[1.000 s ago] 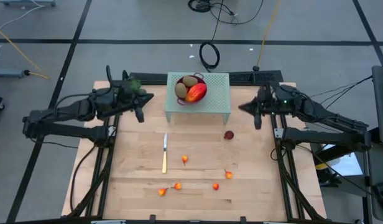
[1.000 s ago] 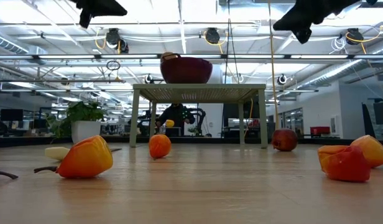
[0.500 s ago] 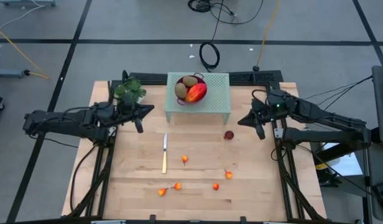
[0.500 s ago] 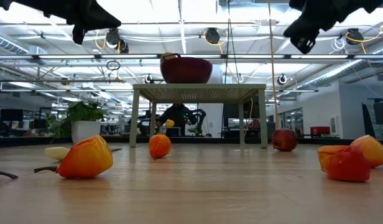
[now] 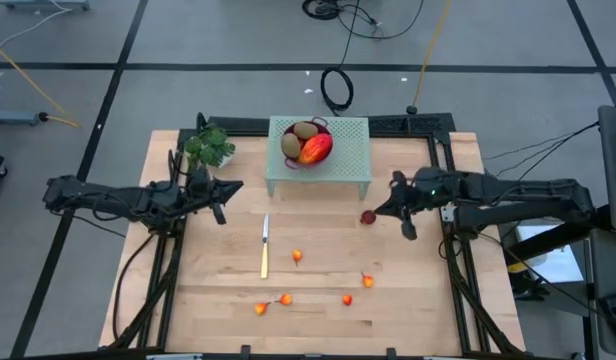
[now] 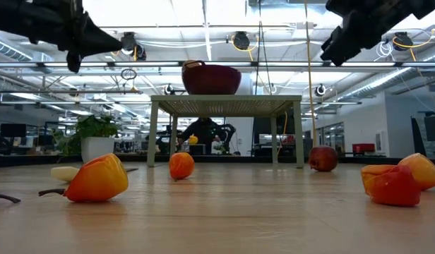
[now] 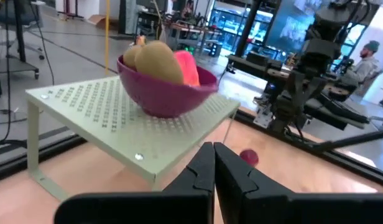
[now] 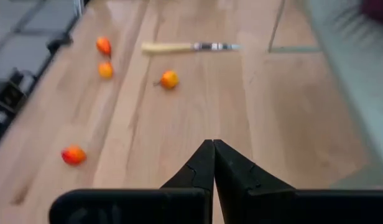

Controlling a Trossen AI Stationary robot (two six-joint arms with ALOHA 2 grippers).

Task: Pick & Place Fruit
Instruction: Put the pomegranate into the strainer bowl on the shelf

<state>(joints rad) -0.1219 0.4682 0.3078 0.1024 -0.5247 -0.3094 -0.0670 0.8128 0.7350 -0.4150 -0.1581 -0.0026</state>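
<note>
A dark red bowl (image 5: 308,146) holding two brown-green kiwi-like fruits and a red-yellow mango stands on a pale green perforated stand (image 5: 343,165) at the table's far middle. One dark red ball (image 5: 368,216) lies on the wood just right of the stand's near corner. Several tiny orange-red fruits (image 5: 297,256) lie scattered toward the near edge. My left gripper (image 5: 234,187) hovers shut left of the stand, pointing level at it (image 7: 214,163). My right gripper (image 5: 386,206) hovers shut just right of the red ball, tipped downward (image 8: 213,158). Both are empty.
A yellow-handled knife (image 5: 265,246) lies on the wood near the stand's left front. A green leafy plant (image 5: 208,148) stands at the far left, close behind my left arm. Open wood lies between the scattered fruits.
Both grippers have come down and moved toward the table's near edge, staying shut. The left one has left the plant and now sits lower beside the stand. The right one has swung toward the dark red ball. No fruit has moved.
</note>
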